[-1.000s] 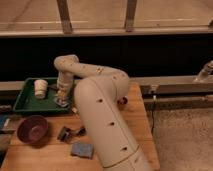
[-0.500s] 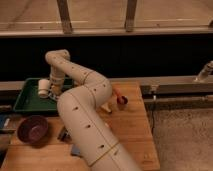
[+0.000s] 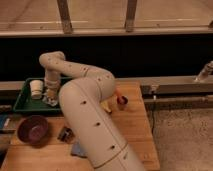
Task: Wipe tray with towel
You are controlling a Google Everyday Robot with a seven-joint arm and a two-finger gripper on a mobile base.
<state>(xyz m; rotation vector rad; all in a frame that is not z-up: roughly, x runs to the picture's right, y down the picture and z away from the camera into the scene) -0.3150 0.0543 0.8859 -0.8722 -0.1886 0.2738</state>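
Leftward over the last second, the arm (image 3: pixel 87 107) has carried its wrist deeper into the green tray (image 3: pixel 22 104), which sits at 10 o'clock on the wooden tabletop (image 3: pixel 132 135). At 8 o'clock I see a purple bowl (image 3: pixel 33 130). A white cup (image 3: pixel 36 89) stands inside the tray. Just at the cup's 3 o'clock the pincer (image 3: pixel 50 94) hangs over the pale crumpled towel (image 3: pixel 48 101); I cannot tell whether it is open or closed.
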